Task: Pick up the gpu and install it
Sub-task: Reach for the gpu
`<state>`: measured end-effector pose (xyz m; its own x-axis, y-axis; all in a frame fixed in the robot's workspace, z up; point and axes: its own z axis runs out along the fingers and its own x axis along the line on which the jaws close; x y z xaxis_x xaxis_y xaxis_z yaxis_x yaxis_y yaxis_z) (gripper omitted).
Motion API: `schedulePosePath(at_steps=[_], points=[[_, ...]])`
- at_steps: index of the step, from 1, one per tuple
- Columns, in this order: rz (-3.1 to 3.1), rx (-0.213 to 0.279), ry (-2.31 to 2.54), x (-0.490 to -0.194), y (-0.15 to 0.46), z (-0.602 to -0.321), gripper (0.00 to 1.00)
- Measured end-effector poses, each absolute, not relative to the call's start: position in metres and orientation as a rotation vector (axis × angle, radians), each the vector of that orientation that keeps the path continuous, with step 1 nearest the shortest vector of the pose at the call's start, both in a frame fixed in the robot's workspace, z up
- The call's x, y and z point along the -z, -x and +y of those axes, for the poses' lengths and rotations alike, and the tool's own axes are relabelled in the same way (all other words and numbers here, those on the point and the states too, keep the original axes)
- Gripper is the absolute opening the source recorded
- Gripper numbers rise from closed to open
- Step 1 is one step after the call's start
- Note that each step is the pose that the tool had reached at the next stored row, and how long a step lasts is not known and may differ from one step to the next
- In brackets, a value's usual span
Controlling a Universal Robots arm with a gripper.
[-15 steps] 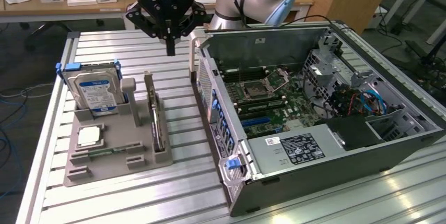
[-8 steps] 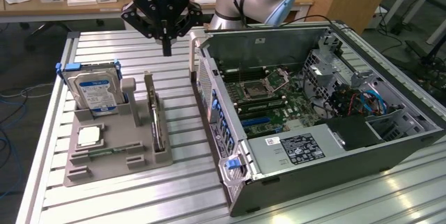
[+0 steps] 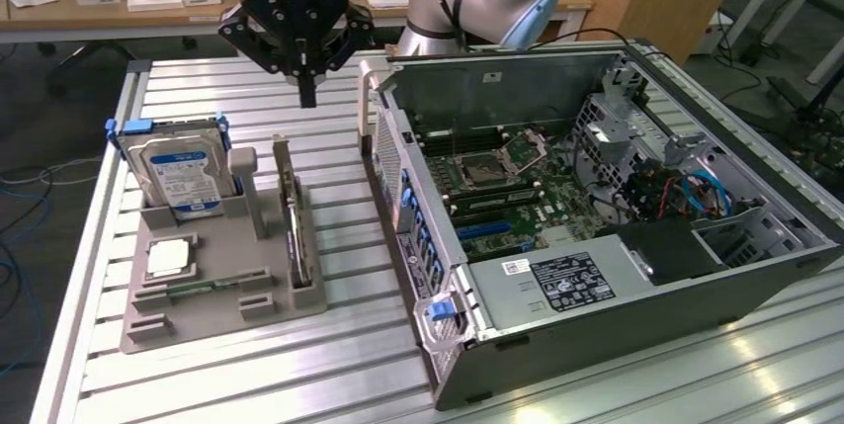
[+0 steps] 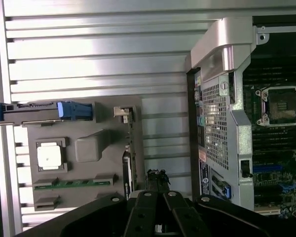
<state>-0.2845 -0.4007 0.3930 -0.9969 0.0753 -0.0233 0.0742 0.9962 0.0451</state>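
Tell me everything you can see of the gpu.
The gpu is a thin flat card standing upright on its long edge in a slot of the grey holder, on the side toward the open computer case. Seen edge-on, it looks dark. Only the holder touches it; the gripper hangs above, apart, jaws shut.

The gripper (image 3: 308, 98) is black. The table (image 3: 237, 384) is silvery, ribbed in long parallel grooves. The holder (image 3: 217, 310) is plain grey; in it the hard drive (image 3: 182, 175) carries a blue-and-white label between blue rails, the processor chip (image 3: 169, 258) is silver, and the gpu (image 3: 295, 226) shows a dark edge. The computer case (image 3: 633, 315) is dark grey around a green motherboard (image 3: 528, 209)
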Motion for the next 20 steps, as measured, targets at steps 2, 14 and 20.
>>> schedulePosePath(at_steps=[2,14,20], points=[[3.114,-0.069,-0.117,-0.393,0.286,-0.401,0.1],[3.114,-0.069,-0.117,-0.393,0.297,-0.402,0.1],[3.114,-0.069,-0.117,-0.393,0.303,-0.403,0.1]])
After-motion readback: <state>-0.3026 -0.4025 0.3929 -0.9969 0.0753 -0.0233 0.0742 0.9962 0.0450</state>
